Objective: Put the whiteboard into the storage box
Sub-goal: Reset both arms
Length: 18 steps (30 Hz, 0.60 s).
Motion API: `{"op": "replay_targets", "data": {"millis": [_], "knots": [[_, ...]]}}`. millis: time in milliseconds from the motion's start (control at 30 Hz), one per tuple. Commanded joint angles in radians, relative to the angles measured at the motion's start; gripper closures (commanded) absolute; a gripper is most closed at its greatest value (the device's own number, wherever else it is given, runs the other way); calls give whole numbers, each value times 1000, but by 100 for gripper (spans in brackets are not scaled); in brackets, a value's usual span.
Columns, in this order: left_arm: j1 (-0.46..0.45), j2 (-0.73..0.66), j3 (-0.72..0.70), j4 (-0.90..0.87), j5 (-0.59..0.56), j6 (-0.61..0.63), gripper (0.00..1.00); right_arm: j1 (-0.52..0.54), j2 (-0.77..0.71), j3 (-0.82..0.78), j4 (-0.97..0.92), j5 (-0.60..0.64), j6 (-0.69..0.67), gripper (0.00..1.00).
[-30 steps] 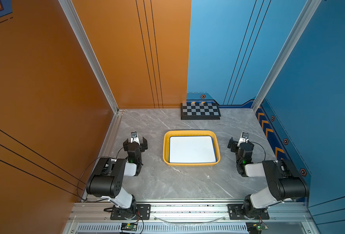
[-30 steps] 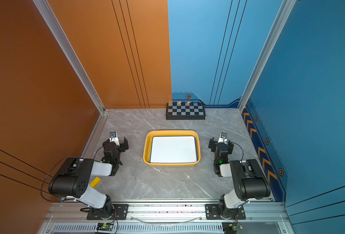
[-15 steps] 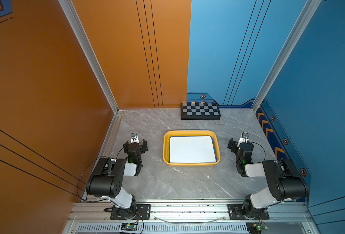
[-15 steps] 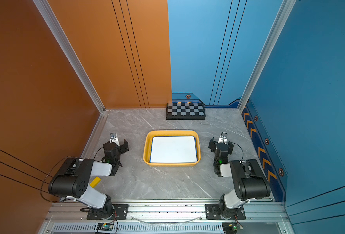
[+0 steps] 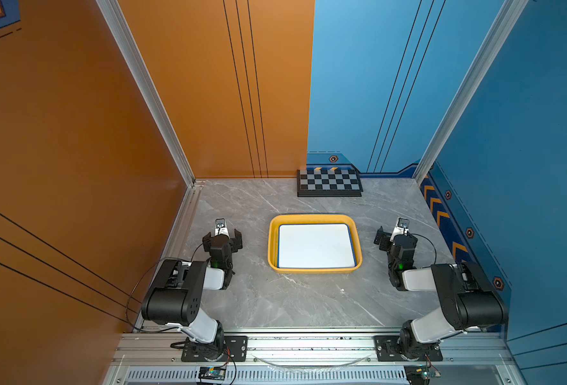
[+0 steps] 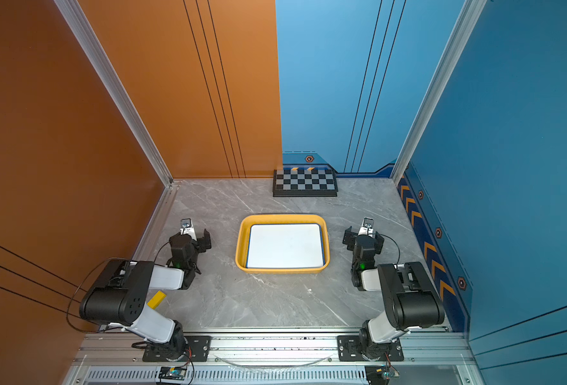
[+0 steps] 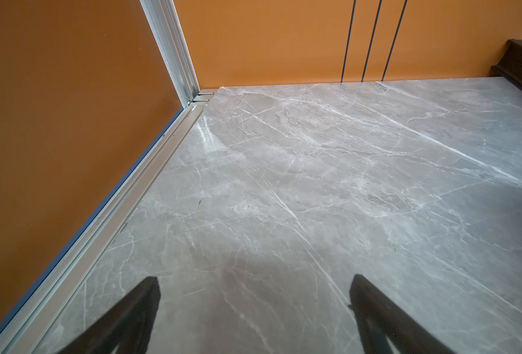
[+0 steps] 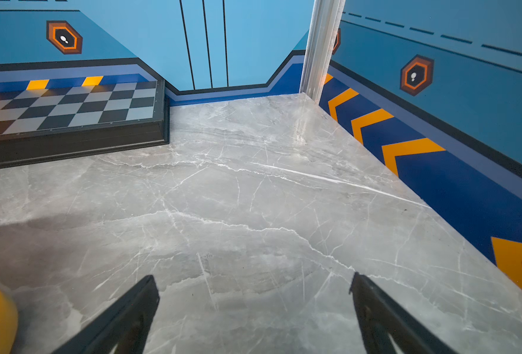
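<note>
Top views, whiteboard unmoved in storage box

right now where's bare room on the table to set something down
Widest: between box and front rail. Also far left corner beside the checkerboard, and far right corner. Tight: box's sides, near left arm and right arm; whiteboard fills the box.

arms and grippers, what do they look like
The left arm and right arm have bulky black joint housings and white links. A thin black cable loops along each, and a green light glows by each wrist. The left gripper and right gripper have black fingers.
</note>
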Motion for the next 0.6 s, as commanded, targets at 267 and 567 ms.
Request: {"op": "replay_targets", "data": {"millis": [267, 567], "knots": [[-15, -8, 6, -8, 19, 7, 2, -8, 0, -7, 6, 17, 15, 0], [-6, -8, 8, -8, 35, 6, 2, -8, 0, -9, 6, 16, 14, 0]]}}
